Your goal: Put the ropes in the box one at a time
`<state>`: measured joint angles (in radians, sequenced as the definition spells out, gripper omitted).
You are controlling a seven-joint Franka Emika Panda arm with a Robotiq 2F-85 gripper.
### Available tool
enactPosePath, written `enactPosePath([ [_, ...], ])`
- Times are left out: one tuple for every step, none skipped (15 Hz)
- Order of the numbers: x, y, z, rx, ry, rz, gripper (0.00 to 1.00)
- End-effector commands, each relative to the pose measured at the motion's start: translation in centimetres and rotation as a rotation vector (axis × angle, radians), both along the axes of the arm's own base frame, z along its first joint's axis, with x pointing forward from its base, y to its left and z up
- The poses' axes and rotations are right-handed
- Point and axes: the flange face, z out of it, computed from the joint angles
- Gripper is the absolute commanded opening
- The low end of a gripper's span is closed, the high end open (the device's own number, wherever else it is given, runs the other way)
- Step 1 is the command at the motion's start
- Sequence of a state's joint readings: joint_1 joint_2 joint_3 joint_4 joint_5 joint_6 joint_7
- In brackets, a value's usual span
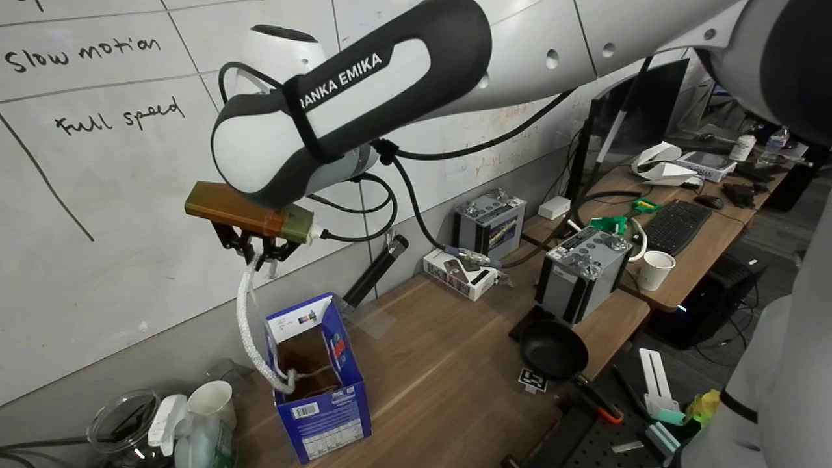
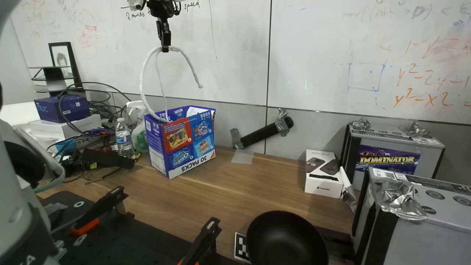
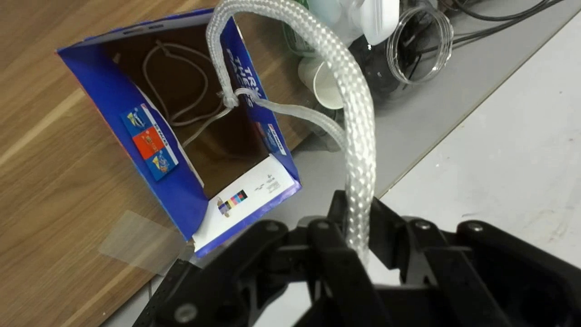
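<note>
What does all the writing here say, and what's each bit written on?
"Slow motion": whiteboard
"full speed": whiteboard
"y²", starting two orange formulas: whiteboard
"RANKA EMIKA", start covered: robot arm
"30 PACKS", upside down: blue box
"TRY THESE": inside that box
"DOMINATOR": grey unit
"nuc": small indigo box
Too small or blurred: fine print on the blue box, white box and bottle, plus faint whiteboard scribbles.

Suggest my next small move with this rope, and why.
I'd probably ease the gripper sideways toward the middle of the box, without lowering yet. It's shut on the rope, but in the wrist view it appears off to one side of the box, and the rope bows out beyond it, so releasing now might leave part hanging outside.
</note>
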<state>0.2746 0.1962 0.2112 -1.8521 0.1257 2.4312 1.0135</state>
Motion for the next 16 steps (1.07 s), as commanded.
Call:
enactPosePath([
  [-1.3,0.4,-0.6,0.005,0.023,0.057,0.05],
  [-1.7,0.6,-1.2,-0.003,0.035,0.068,0.05],
  [-2.0,0.6,-1.7,-0.014,0.044,0.076,0.05],
  [-2.4,0.5,-1.9,-0.023,0.050,0.086,0.05],
  [-2.6,0.5,-2.3,-0.020,0.058,0.101,0.05],
  [-2.7,0.5,-2.8,-0.025,0.069,0.108,0.05],
  [-2.8,0.5,-3.3,-0.026,0.078,0.118,0.05],
  [-2.9,0.5,-3.7,-0.029,0.085,0.127,0.05],
  [-2.9,0.4,-4.2,-0.029,0.095,0.134,0.05],
  [-2.9,0.3,-4.5,-0.027,0.104,0.137,0.05],
  [-2.9,0.1,-4.8,-0.025,0.116,0.142,0.05],
  [-3.0,0.1,-5.1,-0.027,0.124,0.146,0.05],
  [-2.9,0.0,-5.5,-0.028,0.134,0.151,0.05],
  [-2.7,-0.1,-5.8,-0.027,0.145,0.156,0.05],
  [-2.5,-0.3,-6.3,-0.028,0.161,0.159,0.05],
  [-2.1,-0.6,-6.8,-0.030,0.174,0.158,0.05],
])
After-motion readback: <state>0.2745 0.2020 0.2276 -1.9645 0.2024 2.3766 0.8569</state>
